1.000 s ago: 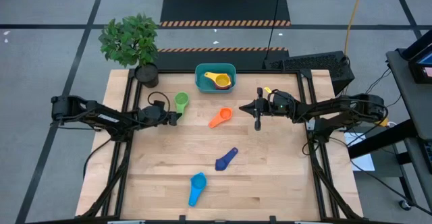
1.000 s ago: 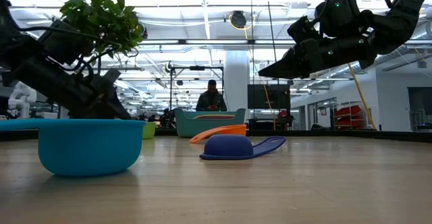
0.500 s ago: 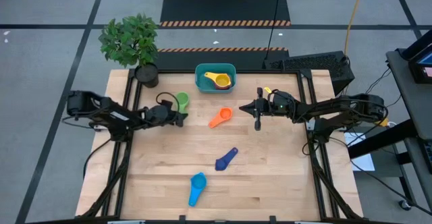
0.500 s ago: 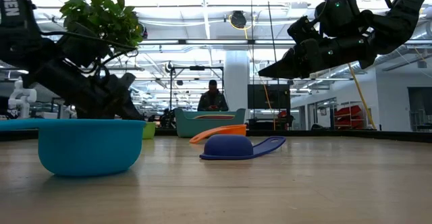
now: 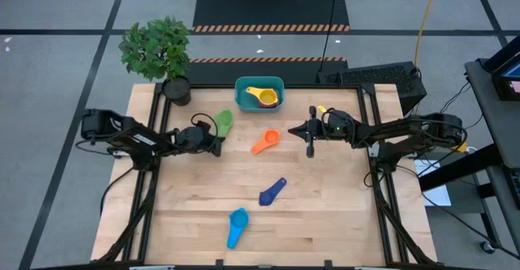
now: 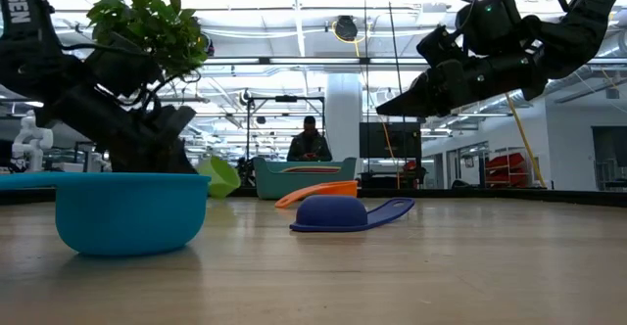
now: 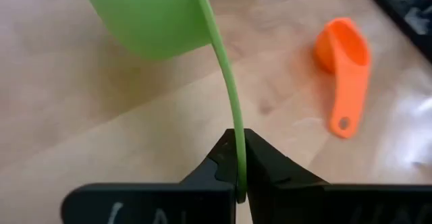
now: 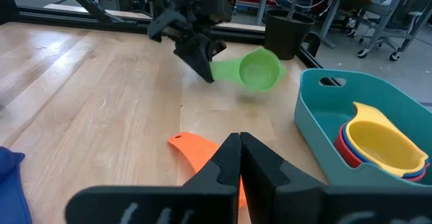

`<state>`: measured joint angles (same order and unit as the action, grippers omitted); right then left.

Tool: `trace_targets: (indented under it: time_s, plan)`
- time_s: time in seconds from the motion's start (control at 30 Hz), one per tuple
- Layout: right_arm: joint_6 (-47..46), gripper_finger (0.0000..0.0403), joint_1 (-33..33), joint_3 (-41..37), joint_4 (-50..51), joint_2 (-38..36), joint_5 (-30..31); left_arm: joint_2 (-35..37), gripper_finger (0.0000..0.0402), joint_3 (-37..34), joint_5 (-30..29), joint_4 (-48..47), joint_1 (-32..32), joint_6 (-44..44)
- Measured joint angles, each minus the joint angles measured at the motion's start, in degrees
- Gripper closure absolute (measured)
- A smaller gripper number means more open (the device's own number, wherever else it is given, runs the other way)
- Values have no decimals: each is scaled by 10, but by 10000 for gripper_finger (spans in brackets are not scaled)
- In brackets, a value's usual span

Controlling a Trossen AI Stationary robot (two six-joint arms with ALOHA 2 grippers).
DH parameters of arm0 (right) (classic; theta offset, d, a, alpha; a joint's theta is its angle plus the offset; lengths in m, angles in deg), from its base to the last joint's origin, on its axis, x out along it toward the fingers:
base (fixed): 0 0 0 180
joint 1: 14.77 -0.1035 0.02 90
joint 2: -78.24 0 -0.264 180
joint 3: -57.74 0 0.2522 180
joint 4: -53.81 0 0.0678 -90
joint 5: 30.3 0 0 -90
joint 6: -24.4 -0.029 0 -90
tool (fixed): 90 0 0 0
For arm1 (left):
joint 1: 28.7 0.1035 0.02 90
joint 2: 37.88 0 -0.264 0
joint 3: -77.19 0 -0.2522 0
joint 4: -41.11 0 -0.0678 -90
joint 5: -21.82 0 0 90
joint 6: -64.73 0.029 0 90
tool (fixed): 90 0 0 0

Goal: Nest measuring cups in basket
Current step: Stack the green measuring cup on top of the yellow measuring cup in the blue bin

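Jaws of the left gripper (image 5: 216,142) pinch the green cup (image 5: 223,122); basket (image 5: 244,97) holds nested cups (image 5: 264,97).

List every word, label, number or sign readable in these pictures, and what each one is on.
"OSSEN": white letters, cut off by the picture's edge, on the left arm in the low view.
White marks on the left gripper's body in the left wrist view: cut off, unreadable.
Nothing readable on the measuring cups, the basket or the table.
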<state>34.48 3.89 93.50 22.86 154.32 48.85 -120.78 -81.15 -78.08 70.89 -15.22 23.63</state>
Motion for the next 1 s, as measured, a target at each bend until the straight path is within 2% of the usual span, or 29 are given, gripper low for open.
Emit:
trace_targets:
  time_s: [0.2,0.37,0.43,0.53,0.6,0.7,0.77,0.83,0.93,1.0]
  plan:
    - [-21,403,2,7,5,0,4,62,396,2,60,0,12,83]
    - [-18,400,-4,106,192,6,66,103,396,21,131,-1,20,133]
    - [-18,396,-11,150,251,17,70,109,396,36,160,-10,18,151]
    - [-44,385,-16,192,257,33,43,110,397,80,180,-93,9,172]
    - [-68,375,-15,208,249,36,2,110,397,128,180,-202,4,198]
    - [-96,354,-13,225,245,34,-8,108,397,210,163,-387,-5,244]
    - [-99,335,-9,225,250,29,-14,104,397,256,146,-462,-13,272]
    - [-92,316,-5,225,260,28,-21,104,397,285,143,-496,-21,303]
    - [-60,290,1,225,299,30,-56,104,397,312,144,-495,-36,351]
    - [-42,278,1,225,313,30,-58,104,397,319,143,-497,-48,384]
